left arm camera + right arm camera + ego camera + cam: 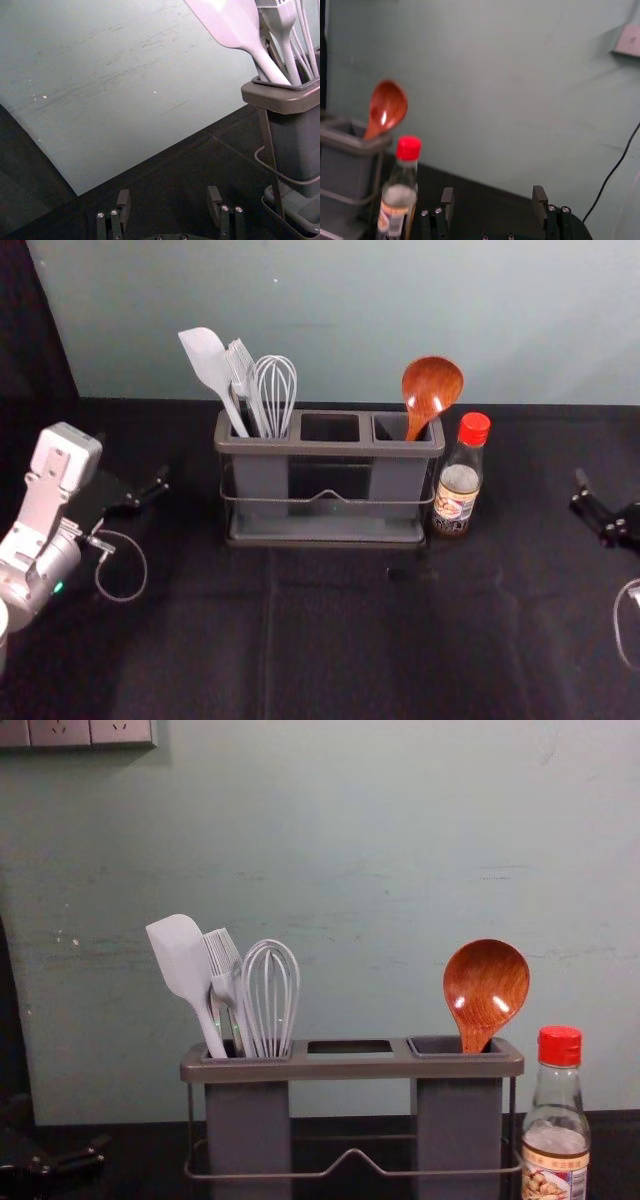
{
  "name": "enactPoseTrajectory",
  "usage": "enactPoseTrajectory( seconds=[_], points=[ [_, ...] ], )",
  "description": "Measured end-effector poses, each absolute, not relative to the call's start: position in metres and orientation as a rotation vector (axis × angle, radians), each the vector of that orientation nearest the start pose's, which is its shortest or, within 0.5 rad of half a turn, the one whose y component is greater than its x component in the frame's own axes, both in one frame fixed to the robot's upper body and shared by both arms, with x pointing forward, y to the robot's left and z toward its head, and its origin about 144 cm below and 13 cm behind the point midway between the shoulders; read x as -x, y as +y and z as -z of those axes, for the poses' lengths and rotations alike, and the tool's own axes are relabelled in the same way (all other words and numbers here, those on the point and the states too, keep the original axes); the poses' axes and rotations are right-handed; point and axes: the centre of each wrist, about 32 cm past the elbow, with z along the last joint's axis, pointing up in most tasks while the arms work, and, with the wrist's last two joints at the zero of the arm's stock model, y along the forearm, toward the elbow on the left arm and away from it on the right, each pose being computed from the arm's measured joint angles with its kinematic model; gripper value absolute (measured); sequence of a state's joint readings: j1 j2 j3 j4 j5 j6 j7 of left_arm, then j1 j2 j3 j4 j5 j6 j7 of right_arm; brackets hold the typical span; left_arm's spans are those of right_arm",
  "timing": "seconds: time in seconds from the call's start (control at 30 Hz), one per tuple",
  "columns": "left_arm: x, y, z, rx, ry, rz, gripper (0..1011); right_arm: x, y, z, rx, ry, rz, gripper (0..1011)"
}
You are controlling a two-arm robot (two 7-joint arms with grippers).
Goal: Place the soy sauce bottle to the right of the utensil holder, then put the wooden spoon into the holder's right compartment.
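The soy sauce bottle, red-capped, stands upright just right of the utensil holder. The wooden spoon rests bowl-up in the holder's right compartment, leaning a little to the right; the chest view shows the same spoon above that compartment's rim. Left of the holder, my left gripper is held apart from it; in its wrist view the left gripper is open and empty. My right gripper is at the far right, away from the bottle; in its wrist view the right gripper is open with nothing between its fingers.
A white spatula, a brush and a whisk stand in the holder's left compartment. A wall rises behind the black-covered table. A cable hangs at the right in the right wrist view.
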State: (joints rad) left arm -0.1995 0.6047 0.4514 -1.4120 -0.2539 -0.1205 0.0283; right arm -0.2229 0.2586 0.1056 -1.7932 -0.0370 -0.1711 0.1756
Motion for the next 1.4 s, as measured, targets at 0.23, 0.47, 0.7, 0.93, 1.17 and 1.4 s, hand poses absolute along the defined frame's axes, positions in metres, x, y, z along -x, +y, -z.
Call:
enactPoseTrajectory(
  seconds=[0.23,0.47,0.7,0.93,1.17,1.4],
  points=[
    [-0.489,0.310,-1.140,-0.304,-0.285,-1.248,1005,-0.418,-0.317,-1.163,0.268,-0.377,1.376,1002],
    [-0.489,0.310,-1.140,-0.304,-0.285,-1.248,1005,-0.443,-0.318,-1.158,0.337,-0.367,1.360,1002],
    [-0.489,0.310,-1.140,-0.304,-0.285,-1.248,1005,-0.463,-0.312,-1.156,0.354,-0.335,1.317,1002],
    [-0.489,0.310,-1.140,-0.305,-0.285,-1.248,1005,-0.483,-0.303,-1.155,0.334,-0.305,1.300,1002],
    [-0.489,0.310,-1.140,-0.304,-0.285,-1.248,1005,-0.503,-0.298,-1.156,0.325,-0.298,1.293,1003],
    [-0.489,0.310,-1.140,-0.305,-0.285,-1.248,1005,-0.510,-0.299,-1.157,0.330,-0.298,1.292,1003]
  ],
)
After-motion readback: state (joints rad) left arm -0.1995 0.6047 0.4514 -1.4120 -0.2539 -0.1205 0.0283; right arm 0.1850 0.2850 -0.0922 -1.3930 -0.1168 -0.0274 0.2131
